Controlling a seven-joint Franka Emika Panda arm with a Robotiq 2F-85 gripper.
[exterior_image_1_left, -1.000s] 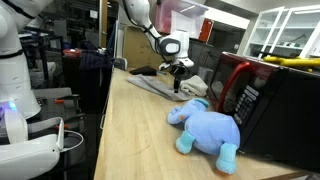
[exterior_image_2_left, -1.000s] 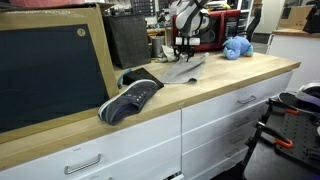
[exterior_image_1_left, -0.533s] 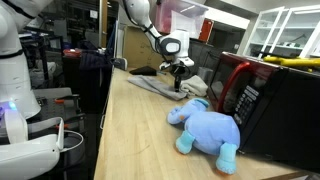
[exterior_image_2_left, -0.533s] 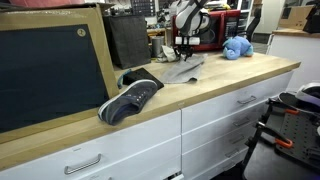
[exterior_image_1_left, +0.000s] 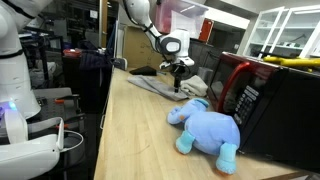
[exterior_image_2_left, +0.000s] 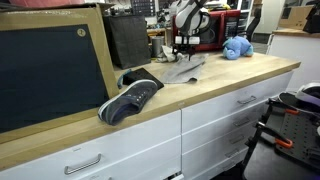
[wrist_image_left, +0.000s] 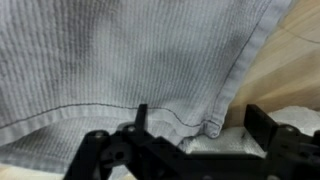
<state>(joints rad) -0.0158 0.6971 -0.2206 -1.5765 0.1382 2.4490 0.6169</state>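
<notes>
Hanging over the grey cloth (exterior_image_1_left: 150, 83) on the counter (exterior_image_1_left: 140, 140) in both exterior views, the gripper (exterior_image_1_left: 180, 68) shows spread jaws in the wrist view, where a shallow bite at the hem (wrist_image_left: 160, 115) could let the cloth slip free

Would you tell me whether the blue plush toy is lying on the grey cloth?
No, the blue plush toy lies on the bare wooden counter, apart from the grey cloth.

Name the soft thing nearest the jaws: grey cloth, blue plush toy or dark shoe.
The grey cloth: it lies below the jaws, filling the wrist view; the plush toy and shoe lie farther off.
</notes>
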